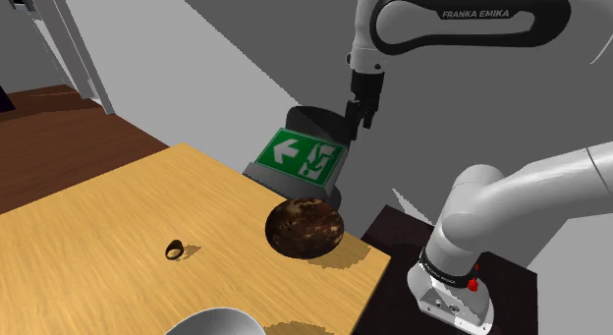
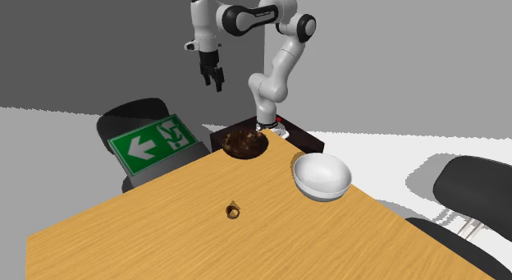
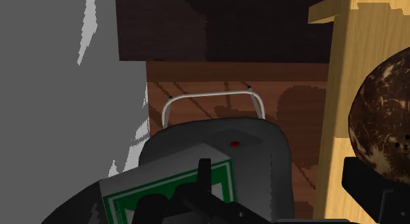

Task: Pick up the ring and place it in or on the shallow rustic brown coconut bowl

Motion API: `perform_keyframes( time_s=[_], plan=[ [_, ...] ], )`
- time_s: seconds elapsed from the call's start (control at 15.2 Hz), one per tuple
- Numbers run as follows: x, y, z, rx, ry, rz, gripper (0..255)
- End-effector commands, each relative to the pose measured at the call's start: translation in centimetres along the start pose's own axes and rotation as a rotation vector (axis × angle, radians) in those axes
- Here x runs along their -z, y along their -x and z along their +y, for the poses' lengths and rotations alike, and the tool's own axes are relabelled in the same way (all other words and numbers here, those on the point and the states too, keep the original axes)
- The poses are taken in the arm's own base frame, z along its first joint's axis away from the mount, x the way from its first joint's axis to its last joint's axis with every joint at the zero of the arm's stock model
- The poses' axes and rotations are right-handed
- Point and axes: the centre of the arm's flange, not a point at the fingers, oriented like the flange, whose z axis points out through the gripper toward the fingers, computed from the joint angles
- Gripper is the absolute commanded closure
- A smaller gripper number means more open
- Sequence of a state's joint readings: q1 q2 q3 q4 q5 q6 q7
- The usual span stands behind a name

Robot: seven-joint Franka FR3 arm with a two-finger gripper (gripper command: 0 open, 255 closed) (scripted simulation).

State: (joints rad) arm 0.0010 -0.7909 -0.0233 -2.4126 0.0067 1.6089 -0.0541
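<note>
A small dark ring (image 1: 175,250) (image 2: 233,211) lies on the wooden table (image 1: 118,215), well away from the arm. Near the table's corner by the stand sits the mottled brown coconut bowl (image 1: 304,227) (image 2: 244,143) (image 3: 386,108). My black gripper (image 1: 355,125) (image 2: 217,83) hangs high in the air, beyond the table's edge and above a green exit sign (image 1: 295,158). It is open with nothing between its fingers. In the wrist view one finger (image 3: 368,184) stands far apart from the other, with the bowl off to its side.
The green sign (image 2: 152,144) (image 3: 167,190) leans on a dark grey chair (image 2: 131,118) (image 3: 220,150) beside the table. A white bowl (image 2: 322,175) (image 1: 218,321) stands at the table's edge near the stand. Another dark chair (image 2: 480,192) is at the second exterior view's right.
</note>
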Motion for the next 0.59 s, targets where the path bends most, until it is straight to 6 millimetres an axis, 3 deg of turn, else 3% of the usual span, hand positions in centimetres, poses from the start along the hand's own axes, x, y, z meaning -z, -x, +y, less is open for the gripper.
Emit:
perform_keyframes(
  time_s=[0.0, 0.53],
  plan=[
    [0.0, 0.0, 0.0, 0.000, 0.000, 0.000, 0],
    [-3.2, -4.6, -9.1, -0.026, -0.006, -0.027, 0]
  ],
)
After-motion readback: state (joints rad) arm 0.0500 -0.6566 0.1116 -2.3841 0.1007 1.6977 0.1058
